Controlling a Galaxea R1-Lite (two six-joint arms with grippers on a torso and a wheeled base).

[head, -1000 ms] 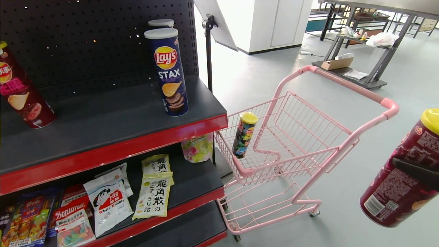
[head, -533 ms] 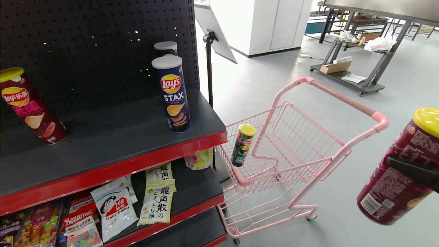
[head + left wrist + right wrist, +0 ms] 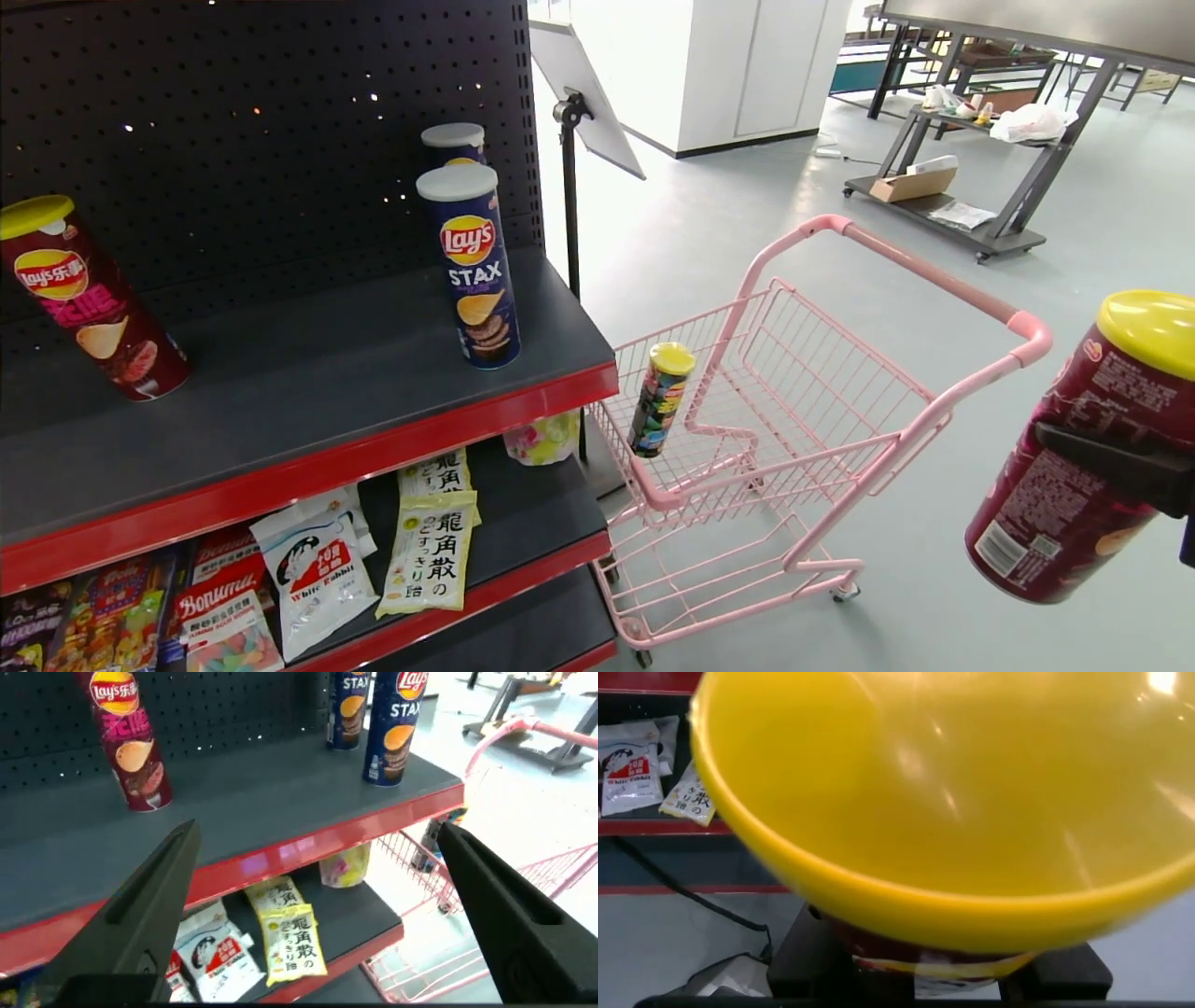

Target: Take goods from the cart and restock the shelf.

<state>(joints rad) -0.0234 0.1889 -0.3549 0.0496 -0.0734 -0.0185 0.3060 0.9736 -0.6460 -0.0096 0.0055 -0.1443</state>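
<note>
My right gripper is clamped on a maroon cylindrical chip can with a yellow plastic lid. A black finger crosses the can's middle. The can hangs tilted in the air, lid uppermost, out to the right of the pink wire shopping cart and well apart from the dark grey shelf board with its red front edge. From the right wrist I see the yellow lid up close.

My left gripper is spread wide with nothing between its fingers, facing the shelf.

On the shelf board a second maroon can with a yellow lid stands to the left. Two navy blue cans with white lids stand one behind the other near the right end. A slim multicoloured can with a yellow lid leans in the cart basket's corner nearest the shelf. Flat packets of sweets lie on the lower shelf.
</note>
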